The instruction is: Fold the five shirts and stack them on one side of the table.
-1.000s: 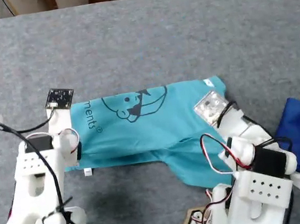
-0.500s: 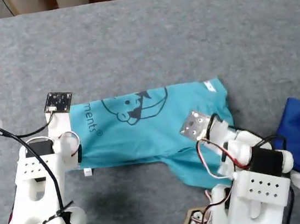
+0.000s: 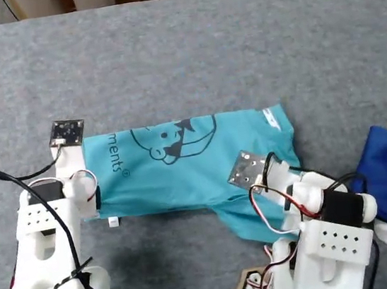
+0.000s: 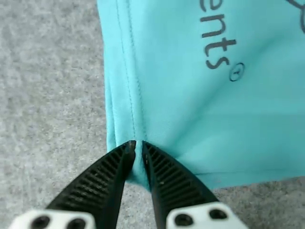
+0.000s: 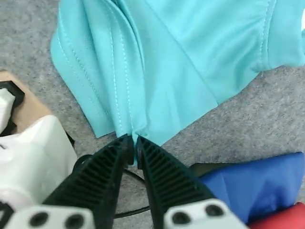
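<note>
Teal shirt lies flat at mid-table. Left gripper is clenched on its hemmed corner, right gripper on a bunched edge. Fabric judged light, limp and prone to slip; hold at stitched edges.

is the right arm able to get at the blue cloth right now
Probably not yet: the right hand is shut on the teal printed shirt and would have to let go first. Otherwise the blue cloth lies close beside that arm.
</note>
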`<state>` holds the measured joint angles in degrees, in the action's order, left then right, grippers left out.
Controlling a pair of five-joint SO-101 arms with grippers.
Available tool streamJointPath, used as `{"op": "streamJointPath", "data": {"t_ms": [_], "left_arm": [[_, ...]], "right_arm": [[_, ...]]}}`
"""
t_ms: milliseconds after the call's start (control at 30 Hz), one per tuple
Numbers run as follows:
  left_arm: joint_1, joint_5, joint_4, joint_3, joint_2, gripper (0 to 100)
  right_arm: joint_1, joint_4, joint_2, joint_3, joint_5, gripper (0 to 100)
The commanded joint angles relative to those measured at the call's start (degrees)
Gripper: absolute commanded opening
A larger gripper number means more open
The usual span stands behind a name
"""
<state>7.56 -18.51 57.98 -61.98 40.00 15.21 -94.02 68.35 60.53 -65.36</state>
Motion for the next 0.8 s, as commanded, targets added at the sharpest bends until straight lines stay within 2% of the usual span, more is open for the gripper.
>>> {"op": "streamJointPath", "data": {"t_ms": [0,133,233,333,400,533,567,667,767], "left_arm": [[-3.08,0.09,-0.35,-0.70,1.45,2],[-5.71,0.09,0.70,-2.02,1.45,3],[-5.27,0.09,1.58,-1.67,1.54,11],[-2.37,0.09,1.32,-1.67,1.54,20],[0.70,0.09,1.32,-0.62,1.54,24],[7.38,0.00,1.67,4.48,1.54,25],[8.88,0.00,1.67,6.15,1.54,25],[12.40,0.26,1.76,11.60,1.54,24],[13.10,3.96,1.85,16.18,1.01,19]], "right_arm": [[-0.40,1.49,0.66,0.66,-0.53,0.9],[-0.22,1.49,0.66,0.57,-0.35,8.1],[-0.22,1.49,0.66,0.48,-0.35,18.7],[-0.22,1.58,0.66,-1.27,-0.18,26.9],[-0.22,1.32,0.66,-3.74,0.18,28.5],[-0.57,2.37,0.31,-9.63,2.55,27.7],[-0.57,3.25,0.31,-10.77,2.99,24.9],[-0.66,6.95,0.22,-13.23,3.43,0.7],[-1.01,11.78,0.04,-12.97,3.52,5.5]]}}
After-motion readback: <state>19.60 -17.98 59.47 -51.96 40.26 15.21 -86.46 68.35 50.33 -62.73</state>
